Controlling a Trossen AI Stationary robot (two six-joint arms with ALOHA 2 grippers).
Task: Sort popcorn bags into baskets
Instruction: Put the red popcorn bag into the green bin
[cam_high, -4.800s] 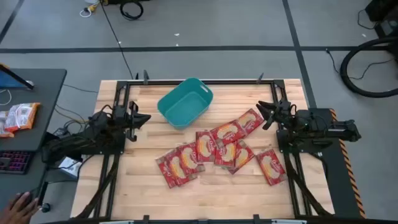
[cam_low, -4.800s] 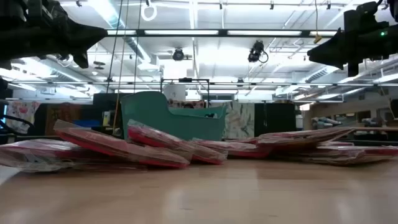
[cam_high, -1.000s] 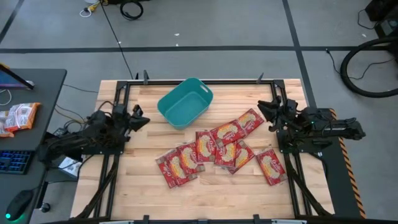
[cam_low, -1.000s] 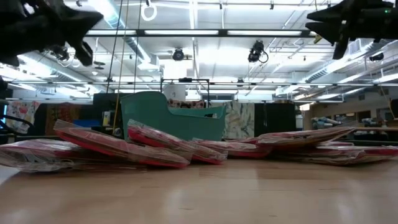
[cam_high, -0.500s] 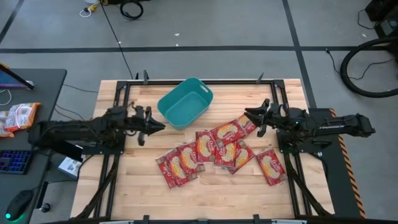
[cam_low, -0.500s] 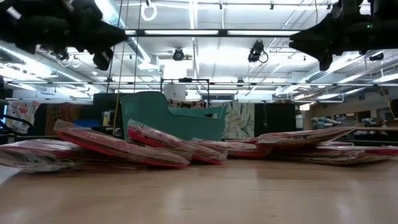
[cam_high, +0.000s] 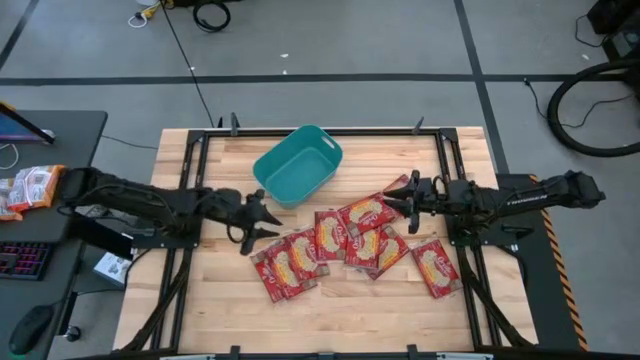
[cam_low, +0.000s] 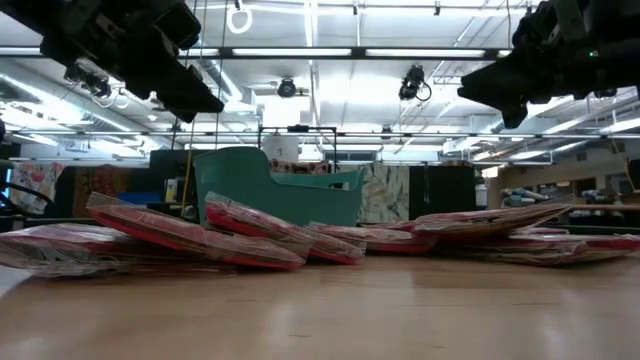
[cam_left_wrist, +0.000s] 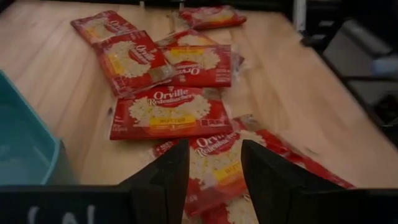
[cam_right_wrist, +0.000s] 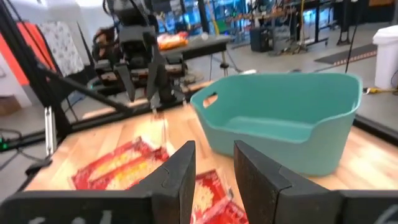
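With both grippers parted and holding nothing, the left gripper (cam_high: 268, 215) should drop squarely over 1 bag (cam_high: 285, 264) near the tub (cam_high: 297, 166), while the right gripper (cam_high: 397, 196) clears it.

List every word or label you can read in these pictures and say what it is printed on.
"Orville Redenbacher's": white script on the flat red foil popcorn bag lying nearest the left gripper in the left wrist view.
The same script shows on the neighbouring red bags, partly readable.
The small print on the yellow bands is too blurred to read.
The teal plastic tub carries no text.
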